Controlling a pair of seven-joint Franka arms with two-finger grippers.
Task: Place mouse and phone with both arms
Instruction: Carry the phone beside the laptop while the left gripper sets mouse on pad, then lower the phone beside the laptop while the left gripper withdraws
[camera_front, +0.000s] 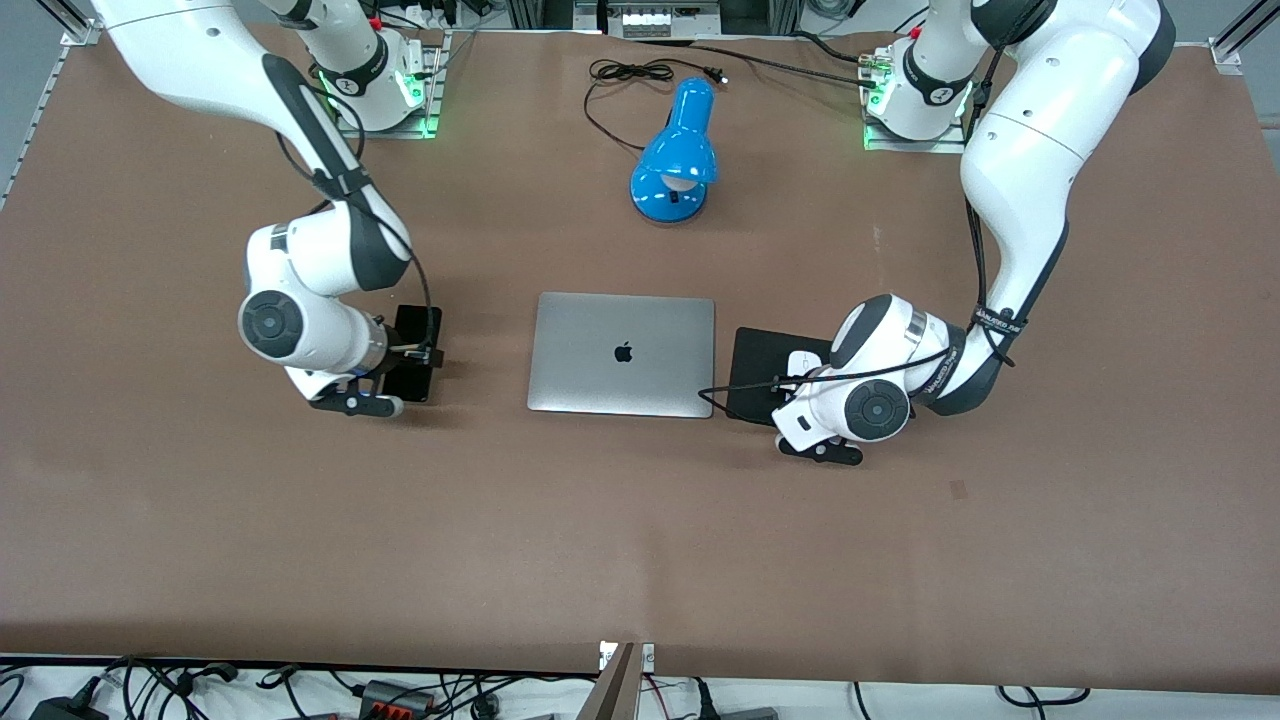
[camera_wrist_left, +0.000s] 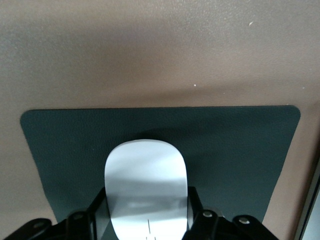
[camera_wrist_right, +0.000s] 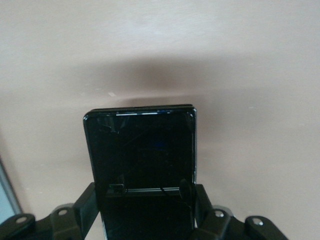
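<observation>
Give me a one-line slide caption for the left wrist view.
Left gripper opening around the white mouse, jaws on its sides, over the dark mouse pad on the brown table.

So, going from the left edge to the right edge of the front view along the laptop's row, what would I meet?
The phone in the right gripper → the closed silver laptop → the black mouse pad → the white mouse in the left gripper.

A robotics lab. Two white robot arms (camera_front: 1010, 200) are bolted to a brown surface (camera_front: 640, 540) framed by metal rails. Loose cables and power adapters (camera_front: 390, 695) crowd its edge.
</observation>
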